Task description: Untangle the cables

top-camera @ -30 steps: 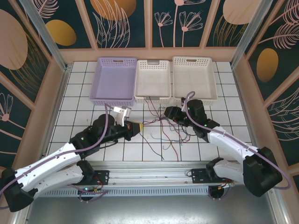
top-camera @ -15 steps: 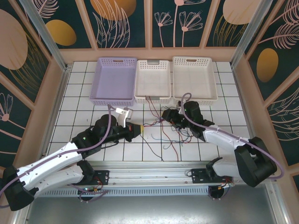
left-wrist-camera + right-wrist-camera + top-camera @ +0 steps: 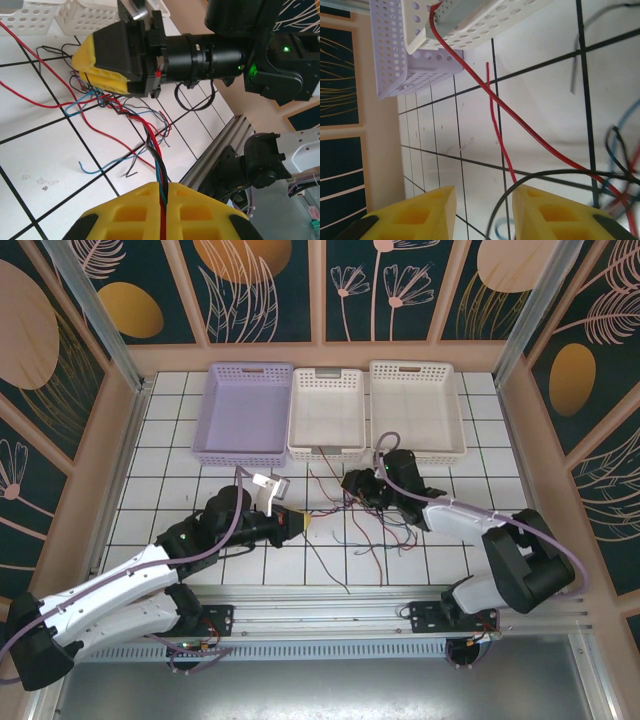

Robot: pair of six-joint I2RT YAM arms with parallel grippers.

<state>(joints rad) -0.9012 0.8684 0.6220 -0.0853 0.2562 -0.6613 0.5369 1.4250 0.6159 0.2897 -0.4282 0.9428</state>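
Observation:
The cables [image 3: 362, 528], thin red, blue and black wires, lie tangled on the white tiled table between my two grippers. My left gripper [image 3: 301, 521] is shut on a bundle of red, blue and black cables [image 3: 157, 150], which run out from between its yellow fingers [image 3: 125, 210]. My right gripper [image 3: 351, 483] is open and hangs low at the tangle's far left side. A black cable [image 3: 555, 173] and a red cable [image 3: 500, 135] pass through its gap [image 3: 484, 192]. Another red cable [image 3: 520, 125] climbs over the white basket's rim [image 3: 470, 25].
Three baskets stand in a row at the back: purple [image 3: 243, 457], white [image 3: 326, 451] and white [image 3: 420, 454]. In the left wrist view the right gripper's yellow fingers [image 3: 102, 67] sit close ahead, over the tangle. The metal rail [image 3: 330, 600] runs along the near edge.
The right arm has reached left, bringing its gripper to the tangle's far side, and its jaws have narrowed. The left gripper has barely moved, still holding the bundle.

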